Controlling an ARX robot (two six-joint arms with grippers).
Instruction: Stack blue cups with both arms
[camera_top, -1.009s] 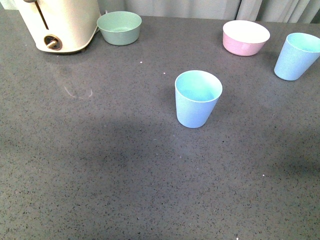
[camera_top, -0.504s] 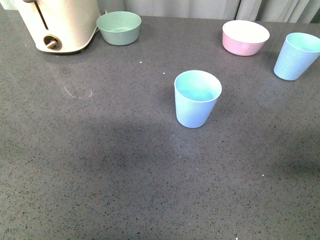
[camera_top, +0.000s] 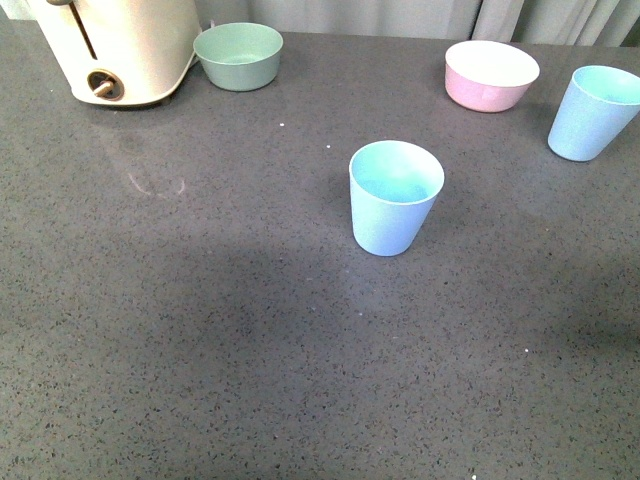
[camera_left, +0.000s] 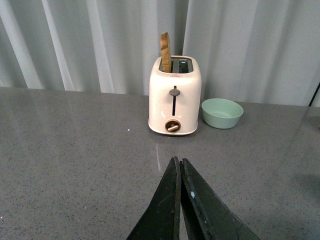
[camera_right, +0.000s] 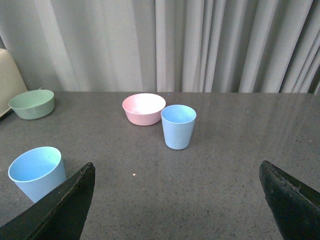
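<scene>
One blue cup (camera_top: 396, 196) stands upright in the middle of the grey counter; it also shows in the right wrist view (camera_right: 37, 172) beside one finger. A second blue cup (camera_top: 594, 112) stands upright at the far right; it shows in the right wrist view (camera_right: 178, 126) ahead of the jaws. Neither arm shows in the front view. My left gripper (camera_left: 179, 167) is shut and empty above bare counter, facing the toaster. My right gripper (camera_right: 176, 172) is wide open and empty, with the second cup well ahead of it.
A cream toaster (camera_top: 120, 45) with a slice of toast (camera_left: 165, 51) stands at the back left. A green bowl (camera_top: 239, 55) sits beside it. A pink bowl (camera_top: 491, 74) sits at the back, left of the far cup. Curtains hang behind the counter.
</scene>
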